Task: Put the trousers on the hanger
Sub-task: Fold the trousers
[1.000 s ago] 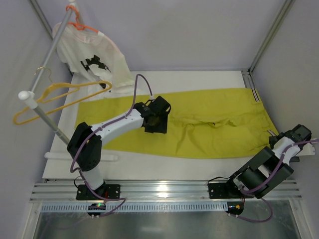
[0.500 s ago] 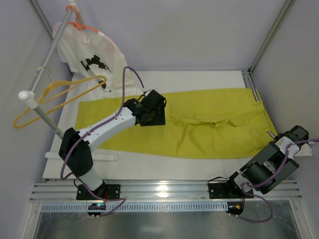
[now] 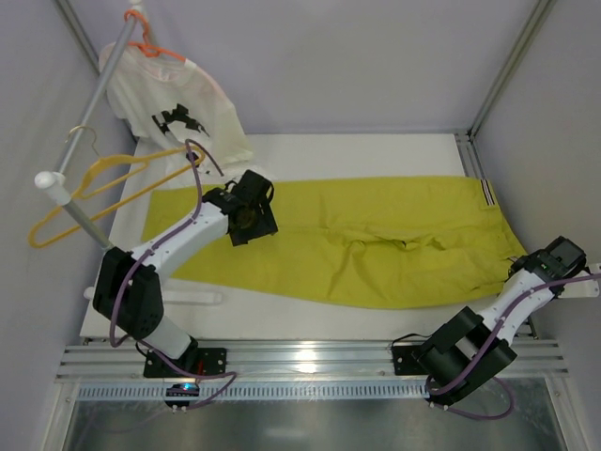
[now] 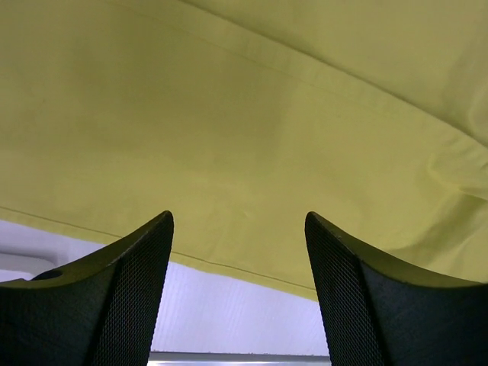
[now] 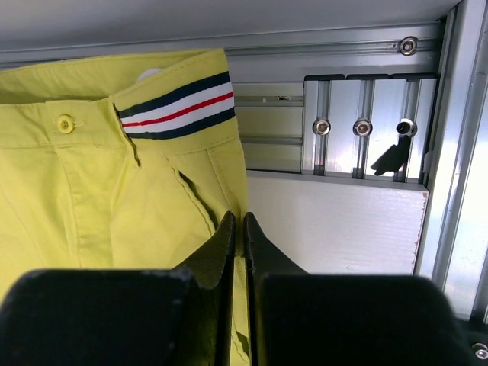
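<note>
The white desk [image 3: 376,152] carries the yellow-green trousers [image 3: 376,235], spread flat along its length, the striped waistband at the right end and the legs reaching left. A white rod [image 3: 199,298] lies by the near-left edge.

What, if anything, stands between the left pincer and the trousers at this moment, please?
Nothing visible does. The left pincer hangs open directly above one leg of the trousers. In the left wrist view, bare yellow-green cloth shows in the gap between its fingers, with no other object in between.
</note>
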